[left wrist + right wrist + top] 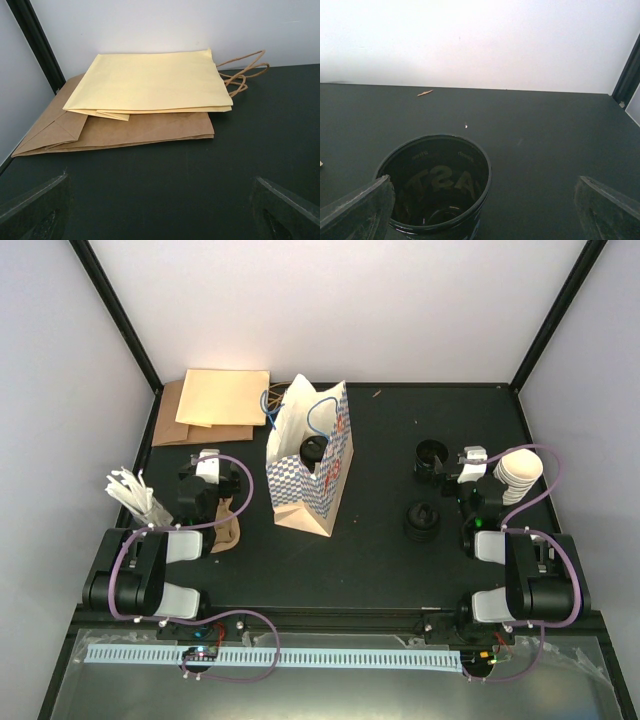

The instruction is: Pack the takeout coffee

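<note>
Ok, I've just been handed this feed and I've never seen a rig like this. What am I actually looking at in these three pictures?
Two robot arms are bolted at the near edge of a black table. The overhead picture looks down from behind them. The other two come from a camera on each wrist, looking forward past that arm's tip.

On the table, a blue-checked bag stands open in the middle with what looks like a lidded cup inside. Flat paper bags lie far left, and a black tub and a stack of cups are on the right.

The dark wedges in the bottom corners of the wrist pictures are the left fingers, facing the flat bags, and the right fingers, spread by the tub. Both are open and hold nothing.
</note>
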